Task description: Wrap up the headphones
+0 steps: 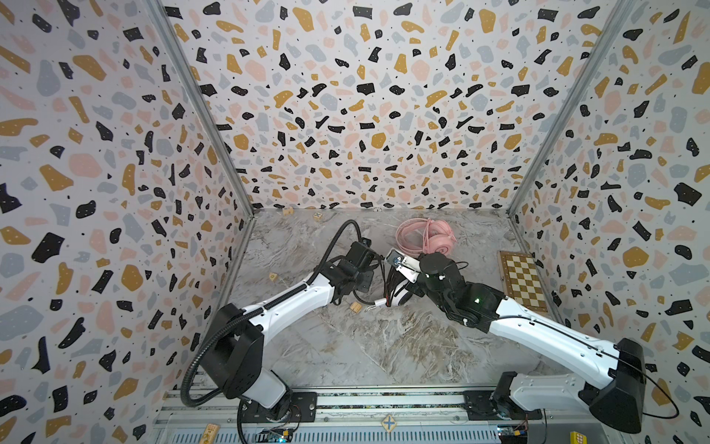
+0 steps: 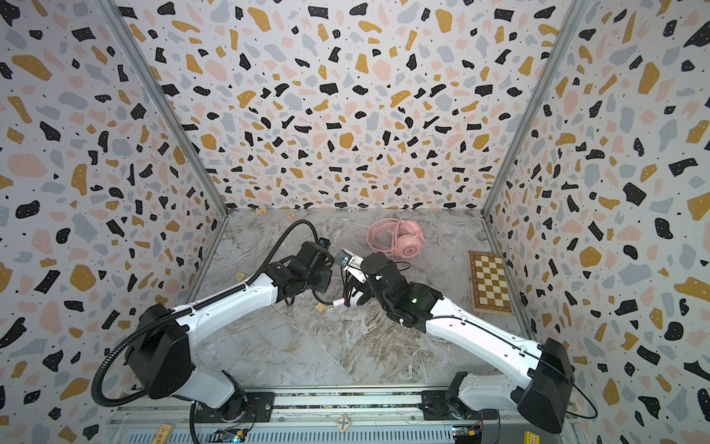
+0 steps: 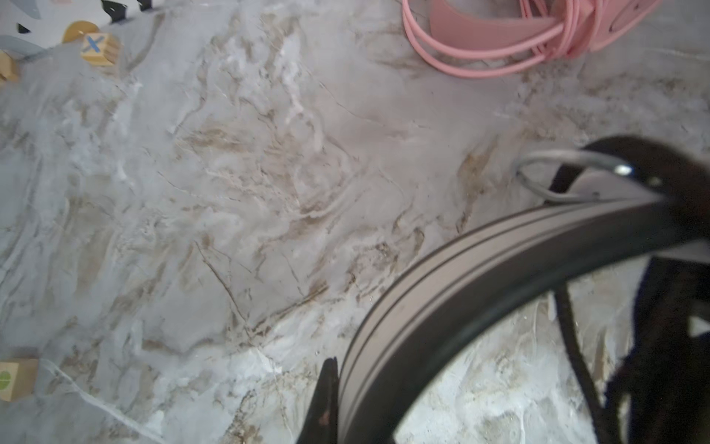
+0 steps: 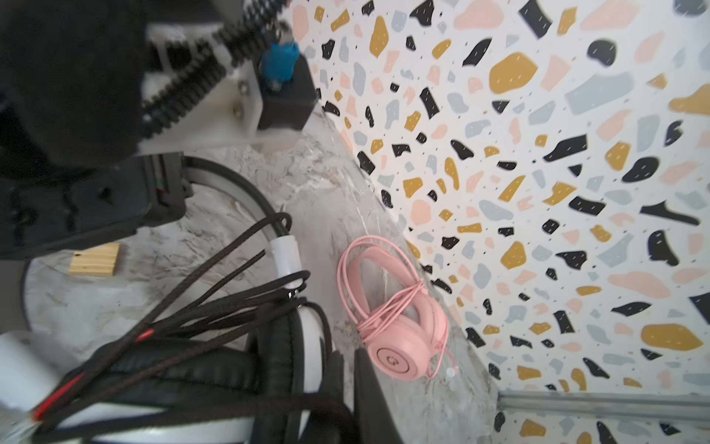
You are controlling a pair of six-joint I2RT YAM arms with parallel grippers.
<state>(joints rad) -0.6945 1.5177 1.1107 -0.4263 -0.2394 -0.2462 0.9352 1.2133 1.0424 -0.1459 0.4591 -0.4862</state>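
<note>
clamping white headphones [image 1: 401, 298], left pincer [image 3: 336, 399] closed, right pincer [image 4: 349, 380] closed.

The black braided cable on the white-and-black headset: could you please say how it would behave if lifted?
Probably floppy: the black braided cable lies in slack, uneven loops over the white-and-black headset. The loops may well slide apart, since no tie shows on them.

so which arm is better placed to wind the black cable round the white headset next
Probably right. The right tool sits beside the black cable loops; the left tool is shut on the white headset by its headband, steadying it.
</note>
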